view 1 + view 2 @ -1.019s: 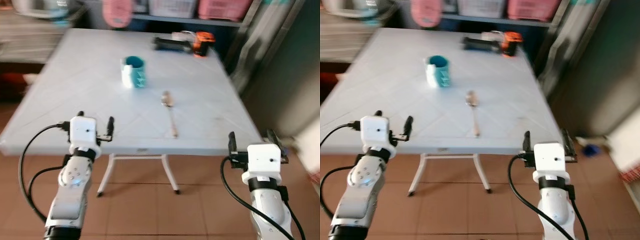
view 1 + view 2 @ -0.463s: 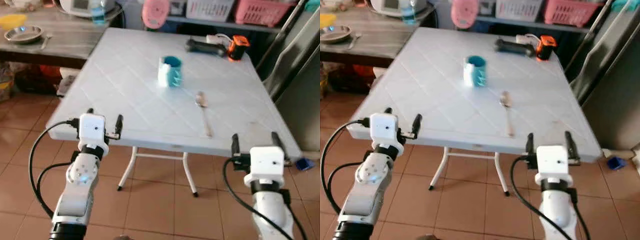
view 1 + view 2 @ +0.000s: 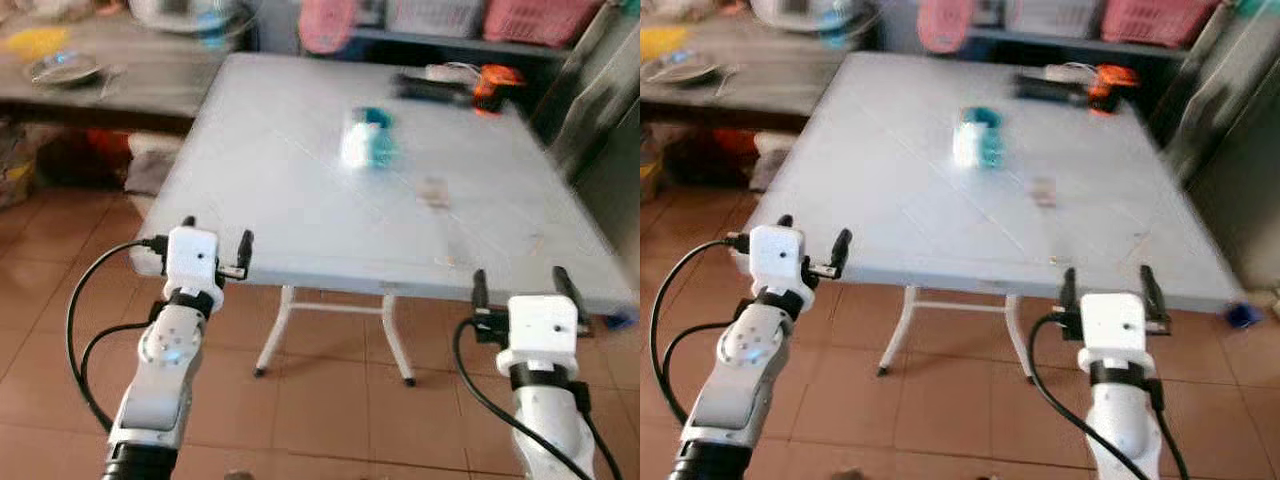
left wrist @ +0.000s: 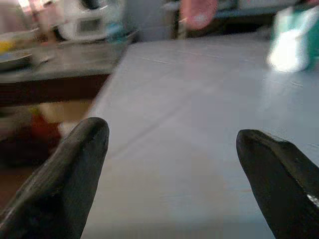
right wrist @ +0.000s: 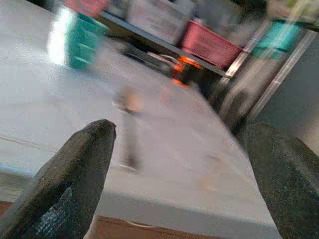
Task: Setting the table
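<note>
While both claws hung wide open and empty, the teal-and-white ceramic mug (image 3: 368, 140) looked rigid, breakable; grip its body.

Both silver arms reach forward from the near edge of the scene, each bent upward at the wrist with a white boxy camera housing on top. The left gripper (image 3: 217, 241) sits at the left, its two long black fingers (image 4: 65, 179) spread apart and holding nothing. The right gripper (image 3: 520, 287) sits at the right, slightly nearer, its black fingers (image 5: 70, 184) likewise parted and unloaded. Black cables loop beside each arm.
</note>
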Robot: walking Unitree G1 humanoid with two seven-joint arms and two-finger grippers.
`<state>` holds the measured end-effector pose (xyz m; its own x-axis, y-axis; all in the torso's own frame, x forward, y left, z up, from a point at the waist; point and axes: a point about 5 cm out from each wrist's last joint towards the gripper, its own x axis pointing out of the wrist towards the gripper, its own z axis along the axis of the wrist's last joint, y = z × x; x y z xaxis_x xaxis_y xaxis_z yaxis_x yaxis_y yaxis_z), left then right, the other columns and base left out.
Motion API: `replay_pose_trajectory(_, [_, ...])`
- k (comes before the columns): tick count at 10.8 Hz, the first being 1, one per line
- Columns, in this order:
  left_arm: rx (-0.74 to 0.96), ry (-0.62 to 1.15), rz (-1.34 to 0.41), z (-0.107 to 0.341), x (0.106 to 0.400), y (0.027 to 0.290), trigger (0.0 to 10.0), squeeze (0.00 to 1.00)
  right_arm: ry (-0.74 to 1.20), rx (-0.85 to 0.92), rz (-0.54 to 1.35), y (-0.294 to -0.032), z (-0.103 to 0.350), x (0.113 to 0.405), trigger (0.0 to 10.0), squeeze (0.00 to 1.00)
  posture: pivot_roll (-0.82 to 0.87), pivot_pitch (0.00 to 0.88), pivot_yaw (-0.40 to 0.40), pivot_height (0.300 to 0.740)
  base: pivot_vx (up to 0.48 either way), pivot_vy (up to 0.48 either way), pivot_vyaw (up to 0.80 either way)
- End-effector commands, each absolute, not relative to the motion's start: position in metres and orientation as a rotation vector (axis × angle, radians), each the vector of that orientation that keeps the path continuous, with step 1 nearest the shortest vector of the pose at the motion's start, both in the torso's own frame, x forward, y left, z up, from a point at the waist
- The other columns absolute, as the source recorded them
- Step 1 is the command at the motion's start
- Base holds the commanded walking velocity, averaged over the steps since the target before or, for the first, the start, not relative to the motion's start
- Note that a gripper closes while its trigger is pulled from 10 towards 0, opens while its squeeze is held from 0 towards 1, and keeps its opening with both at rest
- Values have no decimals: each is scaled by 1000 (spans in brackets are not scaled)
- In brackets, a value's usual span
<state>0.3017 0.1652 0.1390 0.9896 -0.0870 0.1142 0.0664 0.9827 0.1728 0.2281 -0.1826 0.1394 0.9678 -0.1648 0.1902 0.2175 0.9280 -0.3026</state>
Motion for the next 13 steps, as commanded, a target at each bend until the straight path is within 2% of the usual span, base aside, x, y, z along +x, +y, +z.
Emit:
replay_pose_trajectory(1, [161, -134, -90, 141, 301, 162, 10000, 0, -178, -328, -206, -185, 143, 227, 10000, 0, 176, 134, -55, 740, 0, 0, 0])
replay_pose_trajectory(2, [156, -136, -95, 141, 301, 160, 10000, 0, -173, -333, -208, -186, 143, 227, 10000, 0, 175, 134, -59, 740, 0, 0, 0])
replay_pose_trajectory(4, [145, -137, -104, 140, 300, 157, 10000, 0, -172, -338, -197, -186, 143, 228, 10000, 0, 176, 133, -70, 740, 0, 0, -800])
replay_pose_trajectory(11, [128, -150, -149, 141, 297, 151, 10000, 0, -183, -352, -181, -186, 146, 230, 10000, 0, 170, 134, -80, 740, 0, 0, 0])
replay_pose_trajectory(13, [122, -153, -170, 142, 298, 150, 10000, 0, -185, -356, -179, -185, 146, 231, 10000, 0, 175, 133, -80, 740, 279, 0, 0])
